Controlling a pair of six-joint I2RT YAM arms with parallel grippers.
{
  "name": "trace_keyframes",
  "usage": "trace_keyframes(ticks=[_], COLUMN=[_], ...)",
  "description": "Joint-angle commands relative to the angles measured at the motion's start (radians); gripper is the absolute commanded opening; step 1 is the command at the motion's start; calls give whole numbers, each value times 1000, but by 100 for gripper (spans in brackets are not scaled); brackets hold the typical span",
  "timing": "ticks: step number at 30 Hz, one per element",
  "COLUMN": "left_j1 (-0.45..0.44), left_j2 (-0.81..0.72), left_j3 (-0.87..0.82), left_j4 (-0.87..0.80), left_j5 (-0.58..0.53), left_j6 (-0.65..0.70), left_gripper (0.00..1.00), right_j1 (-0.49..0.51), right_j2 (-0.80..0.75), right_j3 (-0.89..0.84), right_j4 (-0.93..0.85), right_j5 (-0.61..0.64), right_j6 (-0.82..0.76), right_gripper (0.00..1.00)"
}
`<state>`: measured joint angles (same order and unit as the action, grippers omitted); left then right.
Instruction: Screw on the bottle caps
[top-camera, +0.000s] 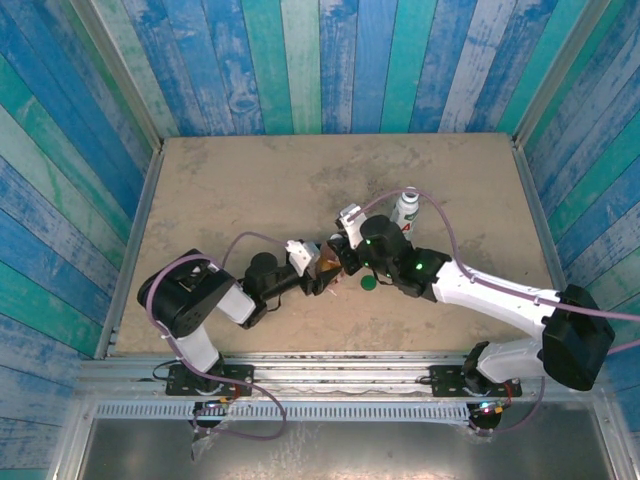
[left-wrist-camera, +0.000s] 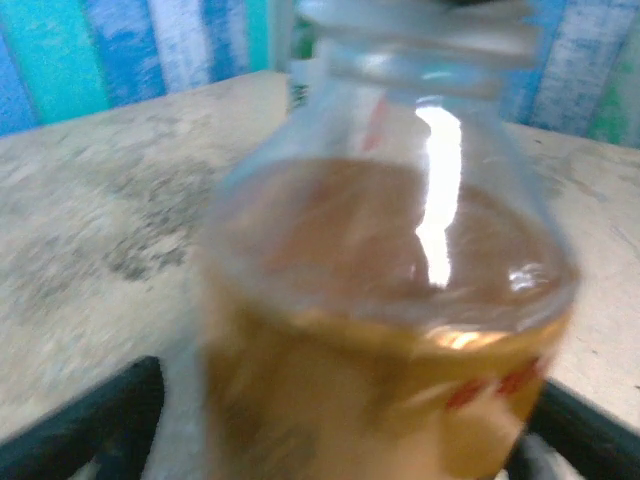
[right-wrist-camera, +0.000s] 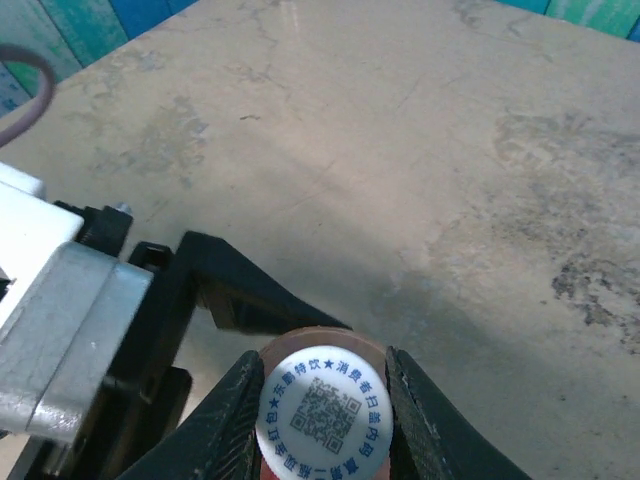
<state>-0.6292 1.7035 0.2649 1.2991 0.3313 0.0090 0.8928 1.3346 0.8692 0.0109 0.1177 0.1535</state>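
The clear bottle (top-camera: 330, 262) of amber liquid stands upright mid-table between both grippers. Up close the bottle (left-wrist-camera: 390, 300) looks blurred, its red print low on the right. My left gripper (left-wrist-camera: 340, 440) is open, and its black fingers (left-wrist-camera: 80, 430) stand wide on either side of the bottle's body. My right gripper (right-wrist-camera: 325, 400) is shut on the white cap (right-wrist-camera: 325, 412), which carries blue print and a square code. This cap sits on top of the bottle's neck. The dark green cap (top-camera: 369, 283) lies flat on the table just in front of the right gripper (top-camera: 345, 258). The white bottle (top-camera: 405, 208) stands uncapped behind it.
The tan tabletop (top-camera: 260, 180) is walled in by blue-green painted planks (top-camera: 300, 60) at the back and both sides. The two arms meet close together at mid-table, and the left gripper's black finger (right-wrist-camera: 260, 300) shows just beside the right fingers.
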Motion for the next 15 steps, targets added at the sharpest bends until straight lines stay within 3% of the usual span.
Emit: trace_keyframes(ticks=[1, 2, 4, 11, 15], left_j1=[12, 13, 13, 13, 13], left_j2=[-27, -30, -31, -62, -157], left_j3=[-12, -11, -10, -80, -70], left_j4=[20, 16, 14, 81, -80], left_j5=[-86, -88, -88, -157, -162], left_j6=[2, 4, 13, -18, 3], left_gripper=[97, 100, 94, 94, 94], right_j1=[-4, -3, -3, -10, -25], right_j2=[36, 42, 53, 64, 74], right_j3=[12, 17, 27, 51, 70], right_j4=[-117, -115, -112, -128, -151], right_j5=[39, 27, 12, 11, 6], right_j6=[-47, -53, -66, -106, -126], right_gripper=[26, 26, 26, 26, 26])
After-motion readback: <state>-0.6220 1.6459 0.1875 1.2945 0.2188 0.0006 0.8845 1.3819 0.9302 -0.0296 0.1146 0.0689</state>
